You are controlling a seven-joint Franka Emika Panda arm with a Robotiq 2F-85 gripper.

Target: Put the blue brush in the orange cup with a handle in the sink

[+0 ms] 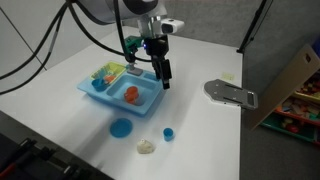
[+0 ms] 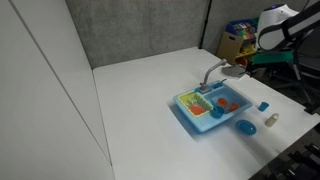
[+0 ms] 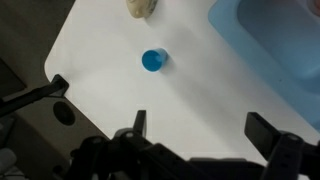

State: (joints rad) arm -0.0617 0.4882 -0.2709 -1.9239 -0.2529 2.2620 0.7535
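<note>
The light-blue sink (image 1: pixel 95 92) lies on the white table and shows in both exterior views (image 2: pixel 185 112). The orange cup with a handle (image 1: pixel 131 94) stands in its large basin and also shows in an exterior view (image 2: pixel 227 103). I cannot make out the blue brush in any view. My gripper (image 1: pixel 161 74) hangs open and empty above the table, just beside the sink's edge nearest the blue cylinder. In the wrist view its two fingers (image 3: pixel 204 128) stand wide apart over bare table, and a corner of the sink (image 3: pixel 275 45) shows at the upper right.
A tiny blue cylinder (image 1: pixel 168 132) (image 3: pixel 153 60), a flat round blue disc (image 1: pixel 121 127) and a cream lump (image 1: pixel 147 146) (image 3: pixel 140 7) lie on the table near the sink. A grey flat piece (image 1: pixel 230 93) lies further off. A yellow-green rack with orange items (image 1: pixel 108 72) fills the side compartment.
</note>
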